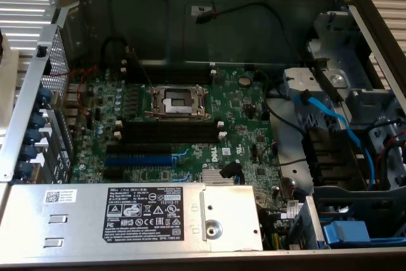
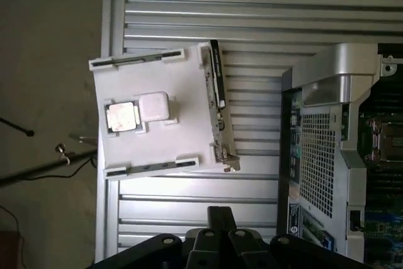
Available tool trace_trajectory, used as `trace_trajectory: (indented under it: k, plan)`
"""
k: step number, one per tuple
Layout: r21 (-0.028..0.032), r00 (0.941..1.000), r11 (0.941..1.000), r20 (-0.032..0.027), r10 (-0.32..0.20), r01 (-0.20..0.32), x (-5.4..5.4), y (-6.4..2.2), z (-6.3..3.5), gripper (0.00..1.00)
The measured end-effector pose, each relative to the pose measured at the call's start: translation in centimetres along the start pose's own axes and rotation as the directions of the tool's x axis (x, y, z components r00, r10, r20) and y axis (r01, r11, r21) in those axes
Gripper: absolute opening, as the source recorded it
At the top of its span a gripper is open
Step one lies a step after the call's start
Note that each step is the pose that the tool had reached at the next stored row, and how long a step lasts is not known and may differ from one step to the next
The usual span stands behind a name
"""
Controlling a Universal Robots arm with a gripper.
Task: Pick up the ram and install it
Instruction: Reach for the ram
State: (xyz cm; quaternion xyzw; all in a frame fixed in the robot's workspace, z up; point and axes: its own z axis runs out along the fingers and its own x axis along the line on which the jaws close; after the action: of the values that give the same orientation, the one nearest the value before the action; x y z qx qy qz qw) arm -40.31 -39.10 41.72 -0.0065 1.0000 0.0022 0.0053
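Ram (image 2: 217, 80), thin dark stick, edges a white plastic tray (image 2: 164, 70); hand (image 2: 220, 217) pressed together.

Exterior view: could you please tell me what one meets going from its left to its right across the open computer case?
Blue card clips → CPU socket → coin battery → blue cable.
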Motion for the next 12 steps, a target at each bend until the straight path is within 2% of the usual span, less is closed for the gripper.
trace_trajectory:
  k: [12]
  plan:
    - [0.0001,1.0000,1.0000,-0.0001,0.000,0.000,5.4,1.45,0.53,0.10]
